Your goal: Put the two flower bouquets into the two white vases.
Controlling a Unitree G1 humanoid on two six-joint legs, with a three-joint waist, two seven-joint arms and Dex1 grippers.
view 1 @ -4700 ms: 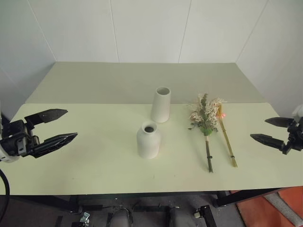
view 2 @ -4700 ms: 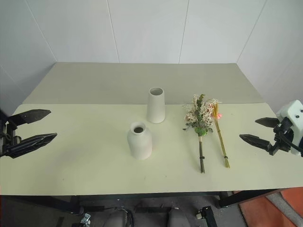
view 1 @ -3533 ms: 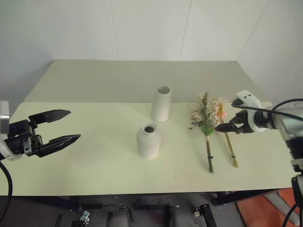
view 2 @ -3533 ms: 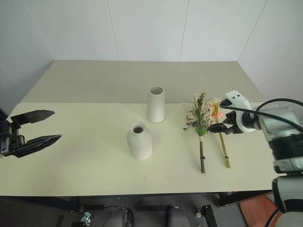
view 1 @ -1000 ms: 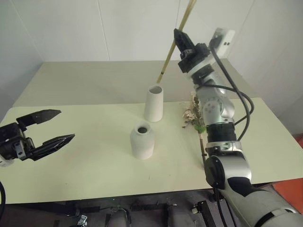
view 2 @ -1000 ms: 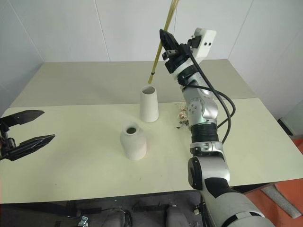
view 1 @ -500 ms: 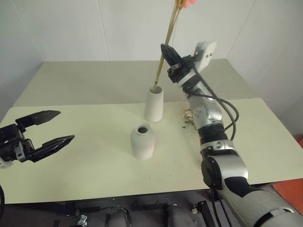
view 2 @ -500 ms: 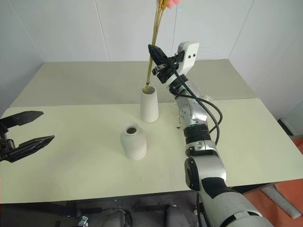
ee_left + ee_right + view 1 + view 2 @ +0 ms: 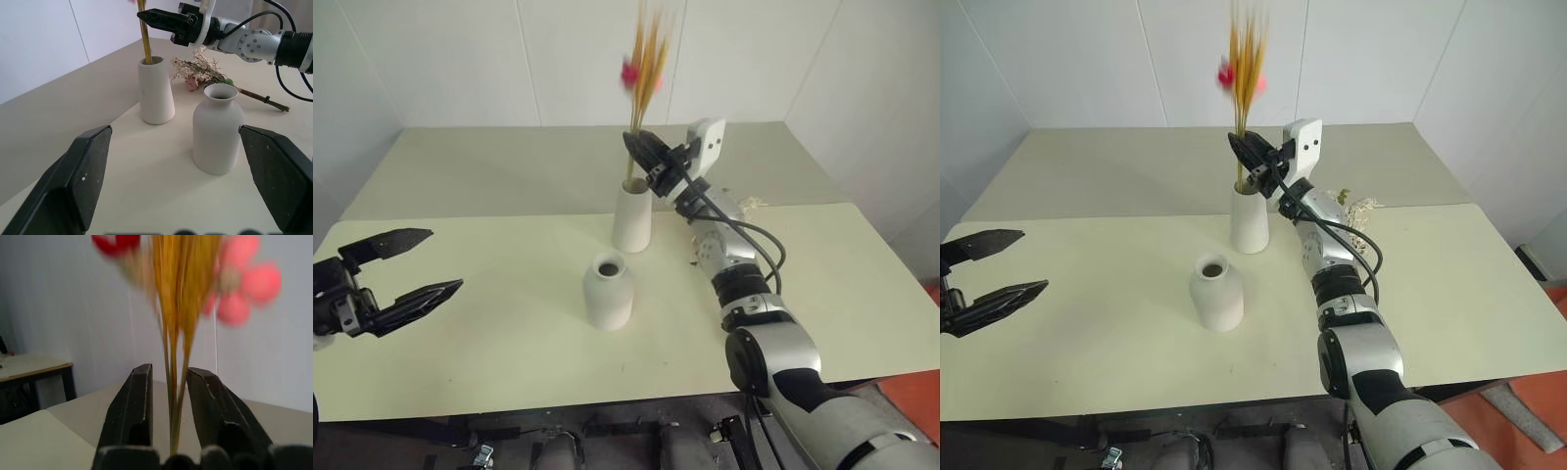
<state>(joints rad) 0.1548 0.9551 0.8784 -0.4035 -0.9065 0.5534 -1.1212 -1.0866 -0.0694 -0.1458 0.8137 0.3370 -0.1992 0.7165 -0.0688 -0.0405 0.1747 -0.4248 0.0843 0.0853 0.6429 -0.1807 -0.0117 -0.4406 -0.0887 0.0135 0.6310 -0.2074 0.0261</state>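
Slim golden wheat-like spray w/ pink-red bloom (image 9: 644,61) stands stems-down in tall tapered white ceramic vase (image 9: 632,216). Right gripper (image 9: 171,418) fingers partly apart w/ stems between; can't tell if touching. Fuller rose bunch (image 9: 201,72) lies on cream table (image 9: 509,333) right of short round white bottle vase (image 9: 609,290); left gripper (image 9: 419,262) wide open, empty, well apart.

pale table (image 9: 509,352) against white panelled walls (image 9: 440,59)

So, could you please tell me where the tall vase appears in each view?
Left eye: tall vase centre, behind the round vase.
Right eye: centre.
Left wrist: centre-left.
Right wrist: not in it.
Shared landmark: the golden spray standing in it.
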